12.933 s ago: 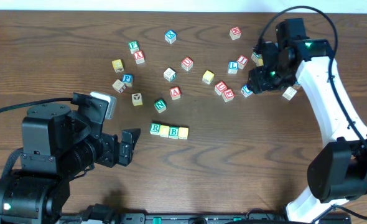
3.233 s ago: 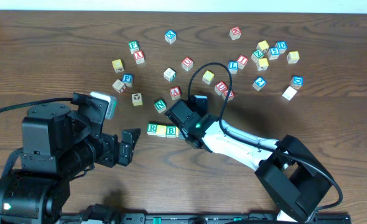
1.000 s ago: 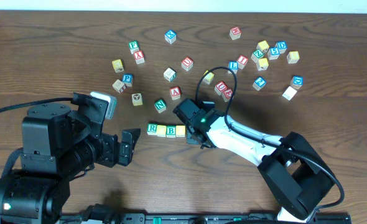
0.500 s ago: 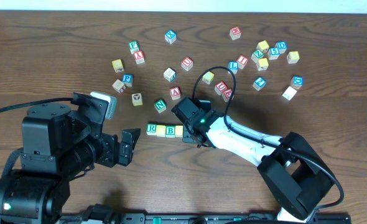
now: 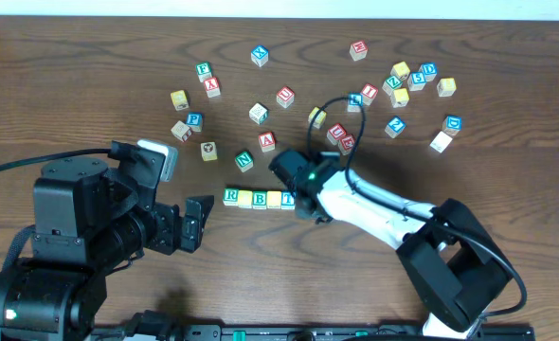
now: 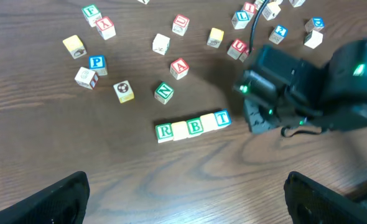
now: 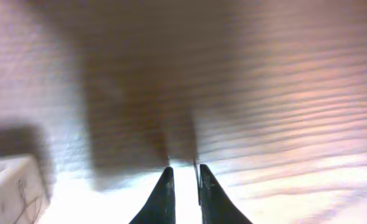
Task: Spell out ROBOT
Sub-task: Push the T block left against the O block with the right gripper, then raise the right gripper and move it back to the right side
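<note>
Five lettered cubes (image 6: 196, 126) touching in one row, R-yellow-B-yellow-T, mid dark wood-grain worktop (image 6: 109, 180). Right end effector (image 7: 183, 169) narrow, empty, near T end. Left end effector (image 6: 185, 186) wide, empty. Loose cubes (image 5: 260, 55) scattered beyond.

Touching row: R cube (image 6: 164, 131), first yellow cube (image 6: 180, 129), B cube (image 6: 196, 126), second yellow cube (image 6: 209, 122), T cube (image 6: 222, 118)

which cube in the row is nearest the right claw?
The blue T cube, at the row's end farthest from the R cube; the right claw sits just beyond it.
</note>
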Tool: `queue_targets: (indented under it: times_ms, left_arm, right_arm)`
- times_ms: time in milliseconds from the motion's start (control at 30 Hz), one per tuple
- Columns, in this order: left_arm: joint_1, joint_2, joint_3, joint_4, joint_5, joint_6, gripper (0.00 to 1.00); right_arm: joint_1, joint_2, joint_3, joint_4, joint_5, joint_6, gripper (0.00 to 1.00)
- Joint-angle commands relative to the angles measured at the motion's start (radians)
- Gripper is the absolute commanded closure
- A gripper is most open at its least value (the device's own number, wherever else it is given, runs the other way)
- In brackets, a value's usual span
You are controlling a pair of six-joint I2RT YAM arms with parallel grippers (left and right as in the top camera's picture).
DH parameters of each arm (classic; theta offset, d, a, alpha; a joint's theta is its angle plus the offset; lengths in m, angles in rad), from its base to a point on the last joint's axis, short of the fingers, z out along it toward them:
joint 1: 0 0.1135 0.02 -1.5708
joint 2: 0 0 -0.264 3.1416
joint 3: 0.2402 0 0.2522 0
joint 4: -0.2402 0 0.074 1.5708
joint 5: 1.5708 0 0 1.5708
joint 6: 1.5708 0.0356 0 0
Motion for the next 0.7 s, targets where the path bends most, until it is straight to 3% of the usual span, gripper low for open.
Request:
queue_targets:
  times_ms: [0,100,200,300,433,467,667]
  left_arm:
    - [0.006,-0.002,0.003,-0.003,0.012,0.006,0.02]
    - [0.006,-0.002,0.003,-0.003,0.012,0.006,0.02]
    - [0.006,-0.002,0.003,-0.003,0.013,0.006,0.02]
    - [0.006,-0.002,0.003,-0.003,0.012,0.006,0.02]
    - [0.006,-0.002,0.003,-0.003,0.012,0.006,0.02]
    - [0.006,-0.002,0.003,-0.003,0.012,0.006,0.02]
    - [0.006,-0.002,0.003,-0.003,0.012,0.006,0.02]
  right_arm:
    - [-0.018,-0.033,0.104,-0.054,0.103,-0.011,0.91]
    - [-0.019,-0.059,0.175,-0.106,0.116,-0.042,0.83]
    - [-0.019,-0.105,0.242,-0.148,0.116,-0.073,0.68]
    - [-0.019,-0.154,0.271,-0.172,0.116,-0.096,0.46]
    - [-0.019,-0.232,0.273,-0.173,0.115,-0.154,0.06]
    - [-0.019,-0.254,0.273,-0.173,0.115,-0.172,0.01]
    - [-0.019,-0.397,0.273,-0.173,0.116,-0.229,0.01]
